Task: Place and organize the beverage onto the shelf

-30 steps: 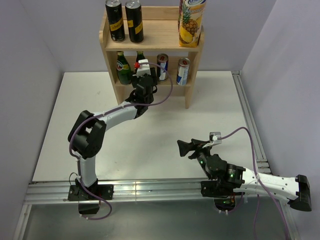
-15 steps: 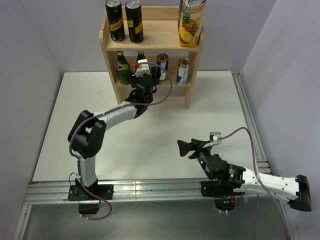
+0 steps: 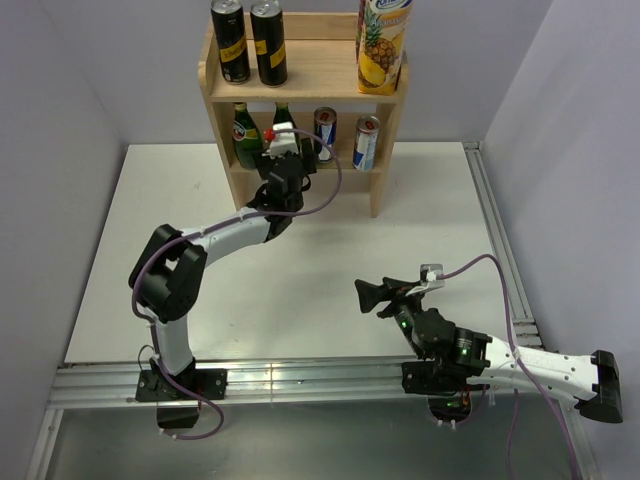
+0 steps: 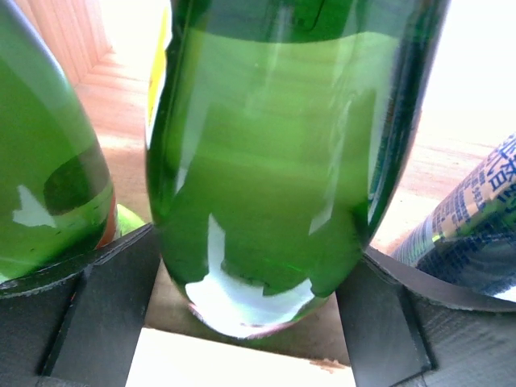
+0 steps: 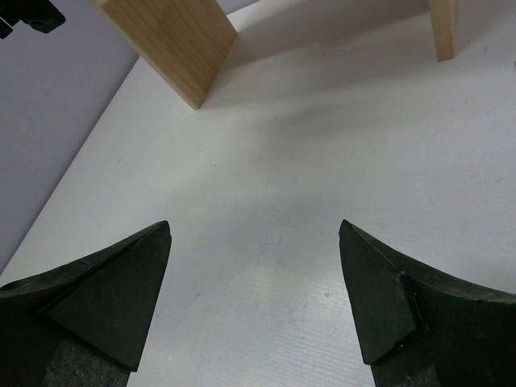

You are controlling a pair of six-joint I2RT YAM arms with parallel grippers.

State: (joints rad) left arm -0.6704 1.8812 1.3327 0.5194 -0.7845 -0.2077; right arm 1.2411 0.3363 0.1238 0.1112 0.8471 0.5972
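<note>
While left gripper (image 4: 256, 278) opens around green bottle (image 4: 274, 161), bottle sits at shelf's (image 3: 300, 88) lower tier — upper centre of frame.
Right gripper (image 5: 254, 282) hangs wide open over table (image 5: 322, 161), lower right — well apart from shelf.

We watched the left gripper (image 4: 258, 294) ease a little farther in toward the shelf (image 3: 300, 85), and the green bottle (image 4: 274, 145) between its fingers went deeper onto the lower tier. The left arm's elbow (image 3: 165, 275) swung slightly out to the shelf's left. The blue-and-red can (image 3: 325, 128) beside the bottle came more fully into sight.
</note>
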